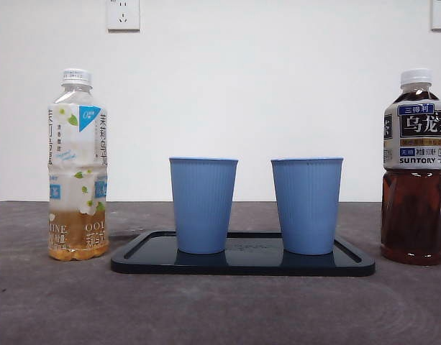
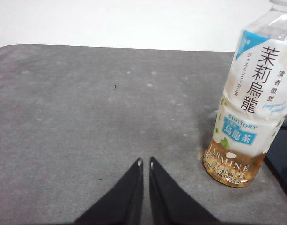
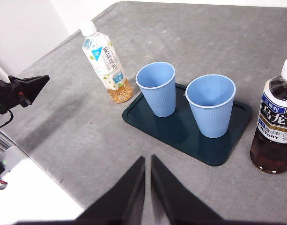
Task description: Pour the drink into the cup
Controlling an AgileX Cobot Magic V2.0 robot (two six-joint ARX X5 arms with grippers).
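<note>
White wall (image 1: 278, 93) with 2 power sockets (image 1: 123, 14) backs a grey, mottled counter (image 1: 220, 309), where we see a flat, dark rectangular tray (image 1: 242, 264) carrying 2 empty, ribbed light-blue plastic cups. Both cups stand upright and apart from each other: one (image 1: 203, 205) on the side nearer the pale bottle, the other (image 1: 306, 205) on the side nearer the dark bottle.

Off one end of the tray stands a clear plastic jasmine tea bottle (image 1: 77, 165) with a white cap and white floral label, holding only a shallow layer of amber drink at its base. Off the opposite end stands a clear plastic oolong tea bottle (image 1: 415, 169) with a white cap and black Suntory label, filled high with dark brown drink. Both bottles are upright, capped and clear of the tray.

Our left tool (image 2: 145, 162) hovers above bare counter near the jasmine bottle (image 2: 248, 98), its 2 black jaws almost touching and gripping nothing. Our right tool (image 3: 148, 160) hangs well above the counter on the near side of the tray (image 3: 180, 131), jaws likewise nearly closed and empty, with the oolong bottle (image 3: 275, 124) off to one side. Neither tool appears in the front view.
</note>
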